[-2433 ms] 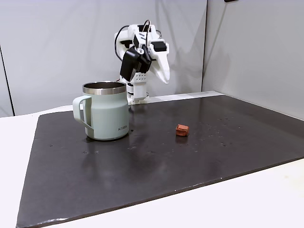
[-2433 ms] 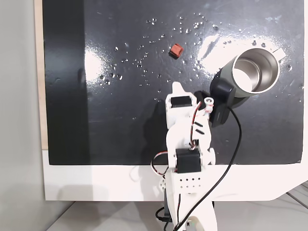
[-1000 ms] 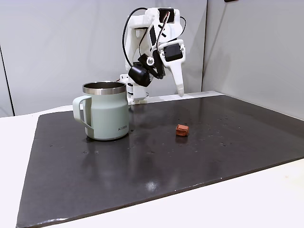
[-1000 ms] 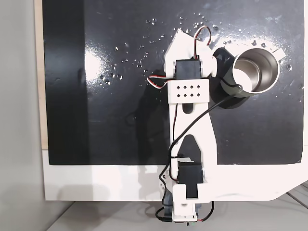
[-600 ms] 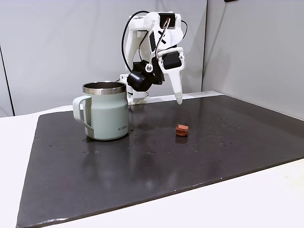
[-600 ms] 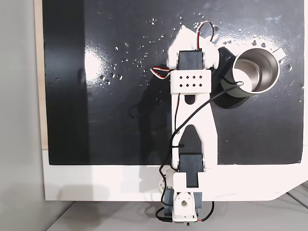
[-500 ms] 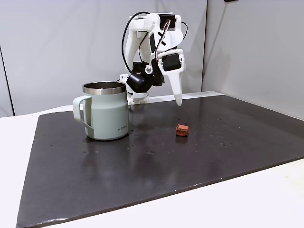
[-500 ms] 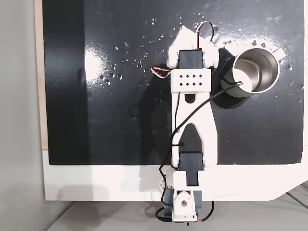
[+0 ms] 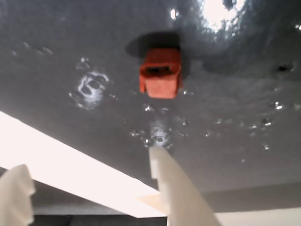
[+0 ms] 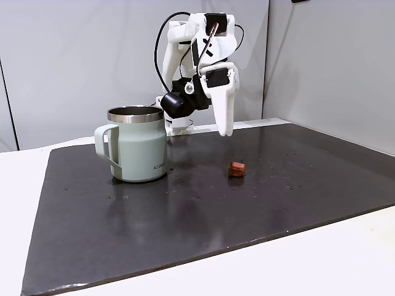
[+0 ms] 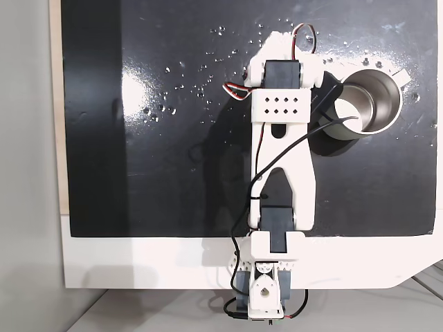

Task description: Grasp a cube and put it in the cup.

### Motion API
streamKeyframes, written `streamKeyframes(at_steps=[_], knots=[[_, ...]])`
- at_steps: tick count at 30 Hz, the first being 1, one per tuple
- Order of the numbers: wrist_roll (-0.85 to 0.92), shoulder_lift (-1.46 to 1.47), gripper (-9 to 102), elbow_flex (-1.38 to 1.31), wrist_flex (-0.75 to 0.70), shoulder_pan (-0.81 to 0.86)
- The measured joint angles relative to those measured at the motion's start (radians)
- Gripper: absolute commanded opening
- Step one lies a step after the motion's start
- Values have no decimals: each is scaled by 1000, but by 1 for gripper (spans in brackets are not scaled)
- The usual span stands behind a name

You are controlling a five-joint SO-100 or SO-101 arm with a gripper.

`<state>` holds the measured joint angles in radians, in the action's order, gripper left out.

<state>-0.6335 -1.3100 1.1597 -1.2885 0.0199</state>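
In the wrist view the small reddish-orange cube (image 9: 161, 72) lies on the dark mat, just ahead of my gripper (image 9: 87, 162). The gripper is open, with one white finger (image 9: 176, 188) right of centre and the other (image 9: 16, 193) at the lower left, and nothing between them. In a fixed view the gripper (image 10: 222, 126) hangs tip-down above and a little behind the cube (image 10: 236, 168), not touching it. The mint-green cup (image 10: 139, 145) stands upright to the left. From above, its steel rim (image 11: 396, 114) shows right of the stretched arm (image 11: 280, 104).
A dark glossy mat (image 10: 185, 209) covers the white table (image 10: 345, 259), with water spots near the cube. Grey walls stand behind and to the right. The arm's base (image 11: 263, 290) sits at the mat's near edge in the view from above.
The arm has unfolded from its tucked pose, reached out over the mat and lowered its gripper toward the cube. Cube and cup have not moved.
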Motion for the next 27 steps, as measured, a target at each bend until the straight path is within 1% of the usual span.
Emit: streamKeyframes(at_steps=[5,19,27], knots=[[-3,26,29,-18,-8,-2],[-2,219,28,-193,-72,-11],[18,307,27,-273,-94,-48]])
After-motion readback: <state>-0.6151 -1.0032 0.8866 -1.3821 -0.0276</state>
